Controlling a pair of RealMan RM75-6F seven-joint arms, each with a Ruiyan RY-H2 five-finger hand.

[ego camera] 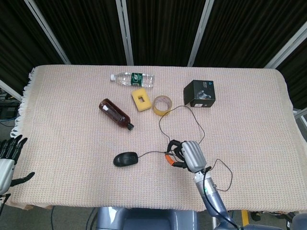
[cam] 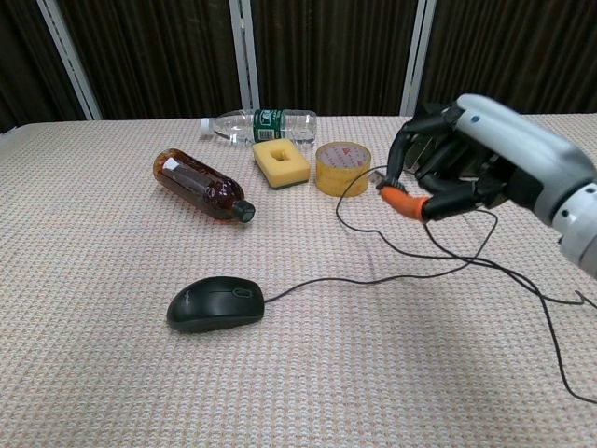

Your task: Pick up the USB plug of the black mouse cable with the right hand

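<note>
Above table point(cam: 93, 373), right hand point(cam: 466, 163) pinches USB plug point(cam: 377, 176).

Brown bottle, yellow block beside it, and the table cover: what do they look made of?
Brown bottle: likely glass or clear plastic, glossy with highlights, dark cap. Yellow block: looks like sponge foam, matte and porous, with a square recess. Table cover: woven fabric, ribbed beige texture, fringed at the edge in the head view.
</note>
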